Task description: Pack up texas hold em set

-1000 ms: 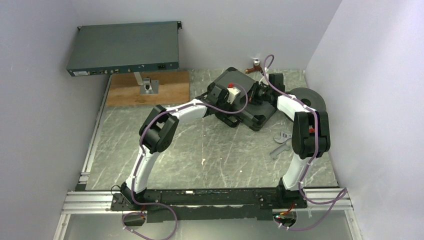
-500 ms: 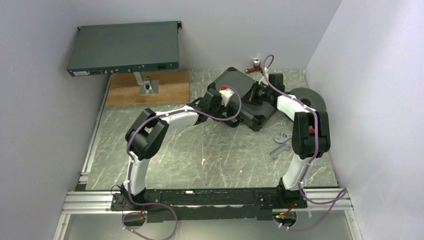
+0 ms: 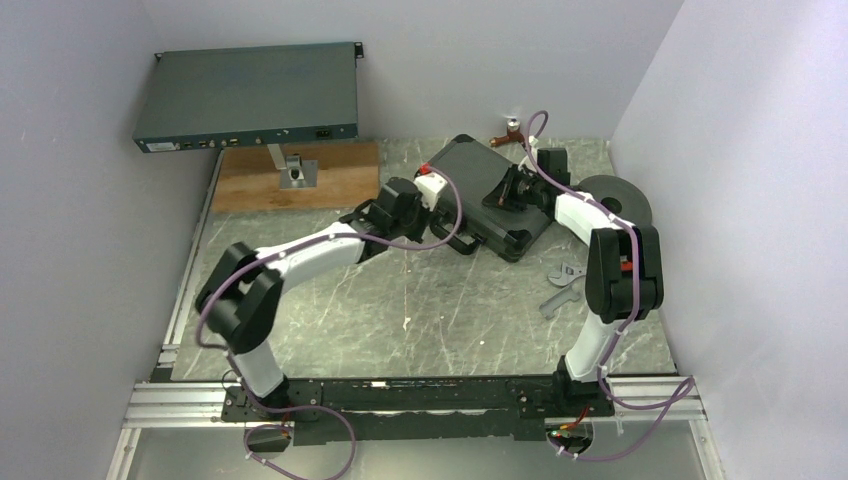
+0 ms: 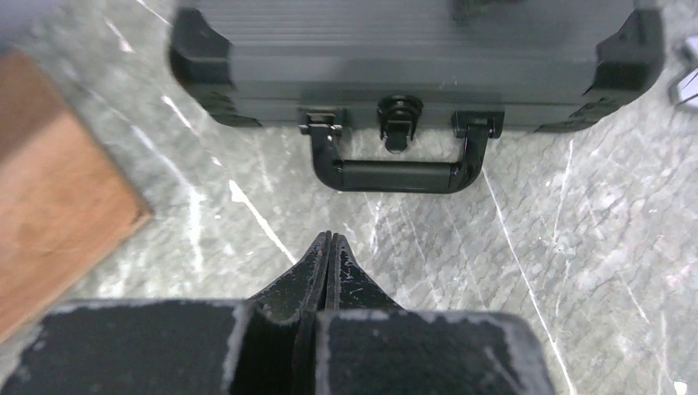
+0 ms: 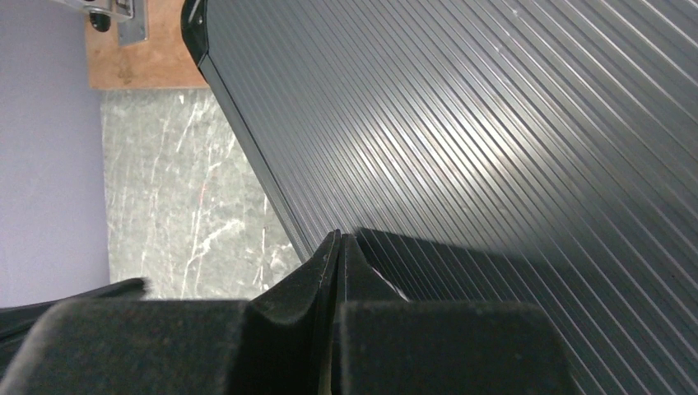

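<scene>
Case (image 3: 480, 190) sat shut at back-right of worktop (image 3: 400, 300), lid down, ribbed top up. Handle (image 4: 395, 174) lay flat on the marble, facing left arm. No chips, cards, dice or buttons showed loose anywhere, so contents judged already inside. Centre latch (image 4: 399, 123) looked down, but cdn't confirm it was snapped. Task looked nearly done; prob only latch check + clearing arms left.

Left tool (image 4: 329, 240) had fingers pressed together, empty, just short of handle, not touching. Right tool (image 5: 339, 239) also pinched together, holding nothing, tips at the ribbed lid; contact vs hover cdn't tell.

Surface: grey-green marble-look worktop w/ white veins, alu rail along near edge. Wood board (image 3: 300, 180) lay at back-left w/ small metal bracket on it, and grey rack unit (image 3: 250, 95) was raised above that. Black disc (image 3: 620, 195) sat just beside case on the right. Grey wrench-like piece (image 3: 560, 290) lay near right arm.

Room: plain pale lilac walls on three sides, even light.
</scene>
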### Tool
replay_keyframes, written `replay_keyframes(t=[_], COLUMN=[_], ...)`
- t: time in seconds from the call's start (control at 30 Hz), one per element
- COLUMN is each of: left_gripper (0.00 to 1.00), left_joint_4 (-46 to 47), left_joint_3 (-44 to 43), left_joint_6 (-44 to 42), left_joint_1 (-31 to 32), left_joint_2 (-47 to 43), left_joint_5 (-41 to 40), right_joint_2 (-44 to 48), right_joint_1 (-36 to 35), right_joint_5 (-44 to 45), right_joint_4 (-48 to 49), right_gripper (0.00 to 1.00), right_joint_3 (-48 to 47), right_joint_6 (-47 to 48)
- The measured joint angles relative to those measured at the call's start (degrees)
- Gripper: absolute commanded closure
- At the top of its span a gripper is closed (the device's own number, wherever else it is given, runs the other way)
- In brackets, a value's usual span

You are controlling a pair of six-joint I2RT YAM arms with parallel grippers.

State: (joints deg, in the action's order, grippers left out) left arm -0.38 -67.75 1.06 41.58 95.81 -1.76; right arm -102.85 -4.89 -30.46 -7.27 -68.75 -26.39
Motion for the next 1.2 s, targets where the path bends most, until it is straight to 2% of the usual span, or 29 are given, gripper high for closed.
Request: replay_keyframes(t=[0.23, 0.27, 0.37, 0.47, 0.53, 0.7, 0.77, 0.83, 0.97, 1.2], left_gripper=[0.99, 0.96, 0.68, 0.49, 0.4, 0.3, 0.26, 0.18, 0.02, 0.0], left_joint_4=[-0.6, -1.2, -3.6, -5.4, -6.8, -11.6, -13.5, -15.6, -17.0, -16.9], left_joint_3=[5.5, 6.0, 7.1, 9.2, 11.4, 13.1, 13.1, 13.1, 16.1, 25.7], left_joint_6=[-0.8, -0.5, 0.3, 0.8, 0.8, -0.8, -2.3, -3.8, -7.6, -10.9], left_joint_1=[0.0, 0.0, 0.0, 0.0, 0.0, 0.0, 0.0, 0.0, 0.0, 0.0], left_joint_2=[-16.4, -18.6, -24.6, -31.0, -36.2, -47.9, -51.7, -54.4, -60.5, -67.5], left_joint_5=[-6.4, -7.3, -9.4, -10.4, -11.1, -14.0, -15.3, -16.5, -20.0, -24.7], right_joint_2=[5.9, 7.2, 10.6, 13.7, 15.3, 19.8, 21.2, 22.7, 25.0, 29.8], right_joint_1=[-0.3, -0.6, -1.6, -2.8, -3.7, -6.3, -7.1, -7.8, -8.8, -11.1], right_joint_5=[2.8, 2.9, 2.9, 2.4, 2.3, 2.1, 1.9, 1.7, 1.6, 1.6], right_joint_4=[-0.1, -0.3, -0.4, -0.4, -0.2, 1.1, 1.7, 2.3, 3.0, 3.1], right_gripper=[1.0, 1.0, 0.93, 0.89, 0.85, 0.75, 0.67, 0.6, 0.55, 0.5], right_joint_3=[5.1, 6.3, 9.2, 11.4, 12.1, 12.9, 13.3, 13.9, 14.4, 14.5], right_joint_6=[2.8, 3.3, 4.7, 6.1, 7.0, 9.5, 10.4, 11.1, 12.3, 12.8])
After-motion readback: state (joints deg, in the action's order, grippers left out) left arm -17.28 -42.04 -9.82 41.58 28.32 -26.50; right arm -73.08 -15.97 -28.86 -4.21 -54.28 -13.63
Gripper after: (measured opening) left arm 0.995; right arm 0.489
